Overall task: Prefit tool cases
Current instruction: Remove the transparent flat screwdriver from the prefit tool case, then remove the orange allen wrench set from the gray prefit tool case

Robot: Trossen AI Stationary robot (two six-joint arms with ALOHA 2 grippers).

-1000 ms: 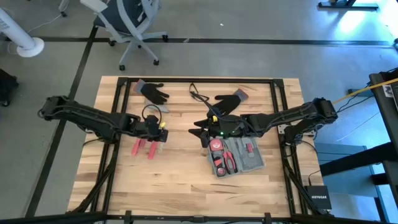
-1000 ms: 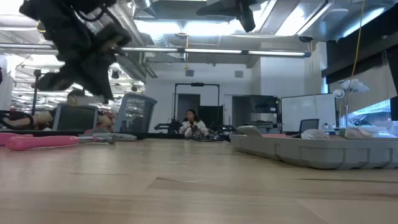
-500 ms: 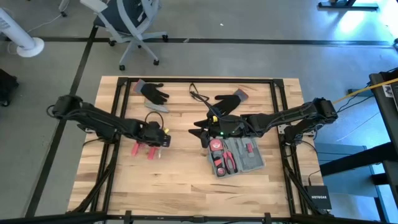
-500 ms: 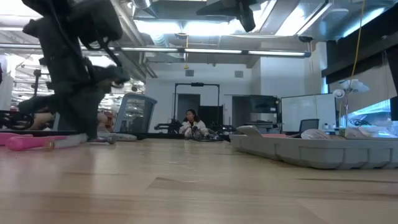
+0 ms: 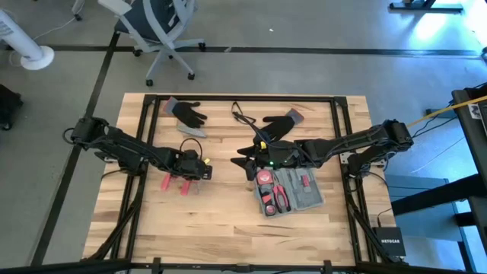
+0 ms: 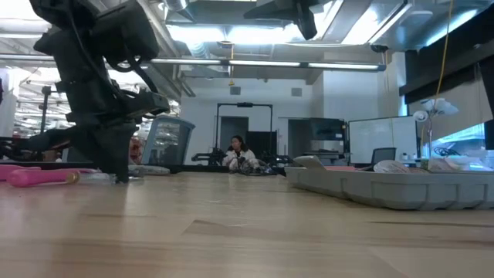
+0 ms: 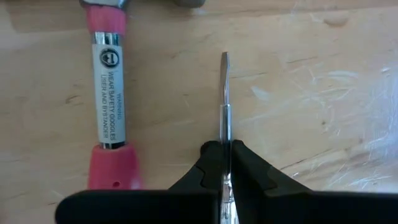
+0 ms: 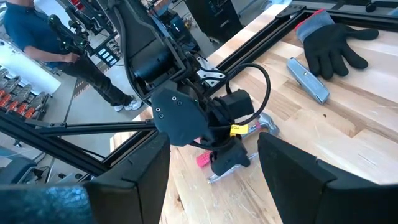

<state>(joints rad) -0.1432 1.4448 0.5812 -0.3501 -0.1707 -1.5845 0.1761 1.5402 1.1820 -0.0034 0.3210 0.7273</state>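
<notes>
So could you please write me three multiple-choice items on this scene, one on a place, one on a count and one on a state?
1. Where is the tool case?
A. By the right gripper
B. On the floor
C. Under the chair

2. How many black gloves are on the table?
A. None
B. Two
C. Five

3. What is the left gripper doing?
A. Gaping open
B. Holding a glove
C. Shut on the screwdriver

Answers:
1 A, the case lies on the table just past that gripper.
2 B, two gloves lie at the far edge.
3 C, its fingers pinch the shaft.

Two black gloves (image 5: 187, 113) (image 5: 284, 122) are laid at the table's (image 5: 228, 228) far side; a red-handled hammer (image 7: 111, 93) is laid beside a screwdriver (image 7: 225, 93).
</notes>
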